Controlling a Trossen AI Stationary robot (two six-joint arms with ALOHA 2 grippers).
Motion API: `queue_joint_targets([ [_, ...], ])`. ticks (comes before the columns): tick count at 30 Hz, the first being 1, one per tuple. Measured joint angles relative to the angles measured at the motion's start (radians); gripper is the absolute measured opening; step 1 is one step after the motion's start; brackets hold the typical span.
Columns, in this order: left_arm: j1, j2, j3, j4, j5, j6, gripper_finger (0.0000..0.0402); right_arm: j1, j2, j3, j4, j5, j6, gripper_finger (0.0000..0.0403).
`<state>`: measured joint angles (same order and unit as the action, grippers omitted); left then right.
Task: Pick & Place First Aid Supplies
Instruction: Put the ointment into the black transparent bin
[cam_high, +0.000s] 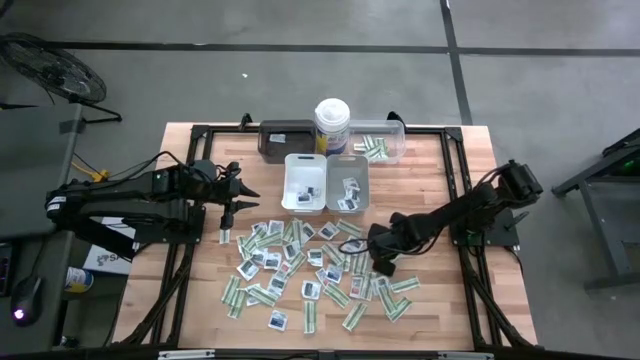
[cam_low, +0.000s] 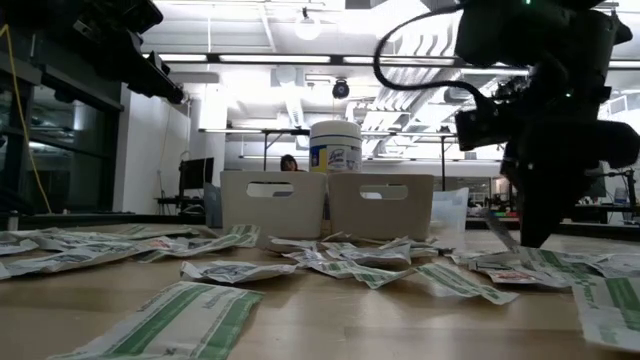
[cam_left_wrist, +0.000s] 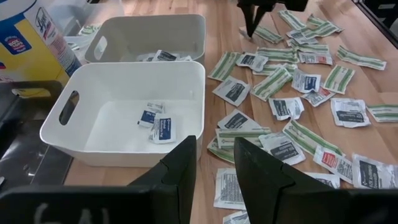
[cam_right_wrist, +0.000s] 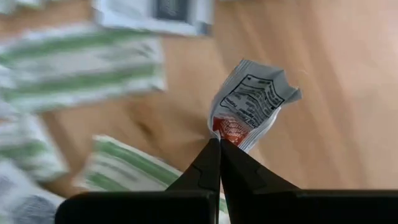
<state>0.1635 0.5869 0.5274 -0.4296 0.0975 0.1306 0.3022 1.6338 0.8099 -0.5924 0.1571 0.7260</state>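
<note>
- As the high view shows, the right gripper (cam_high: 381, 268) is low over the scattered first aid supplies (cam_high: 300, 270) on the tabletop (cam_high: 460, 290), at the right side of the heap; the left gripper (cam_high: 224, 212) hangs near the white tray (cam_high: 305, 183) and waits. To do this step well, the right arm should rise straight up first, so that neighbouring packets are not dragged.
- From the low view, the right arm reaches down to the packets at the right, and the trays stand behind the heap beside the canister (cam_low: 335, 146). I judge the carry must pass over the tray wall with some height.
- Through the left wrist view, the left jaws stand partly open and hold nothing; a few sachets already lie in the white tray.
- Seen from the right wrist view, the right jaws are closed on the edge of one white sachet (cam_right_wrist: 252, 102) with a red mark. The hold is only on a corner, so a slow lift seems wise, otherwise it may slip out.
</note>
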Motion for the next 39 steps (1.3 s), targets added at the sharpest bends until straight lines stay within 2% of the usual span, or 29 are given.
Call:
queue_joint_targets([
  [9,0.000,0.016,0.000,0.041,0.000,-0.040,0.0106,0.000,-0.045,0.004,-0.017,0.045,-0.026,0.0000],
  [15,0.000,0.075,0.000,0.101,0.005,-0.085,0.0106,0.000,-0.047,0.086,-0.024,0.131,-0.113,0.0000],
  [22,0.000,0.180,0.000,0.291,0.024,-0.118,0.0106,-0.014,-0.049,0.207,-0.023,0.269,-0.207,0.0000],
  [30,0.000,0.319,0.000,0.551,-0.001,-0.137,0.0106,-0.063,-0.050,0.300,-0.008,0.418,-0.225,0.0000],
  [34,0.000,0.388,0.000,0.689,-0.056,-0.123,0.0106,-0.093,-0.050,0.316,0.090,0.467,-0.288,0.0000],
  [39,0.000,0.467,0.008,0.855,-0.063,-0.110,0.0114,-0.136,-0.050,0.317,0.253,0.506,-0.377,0.0000],
])
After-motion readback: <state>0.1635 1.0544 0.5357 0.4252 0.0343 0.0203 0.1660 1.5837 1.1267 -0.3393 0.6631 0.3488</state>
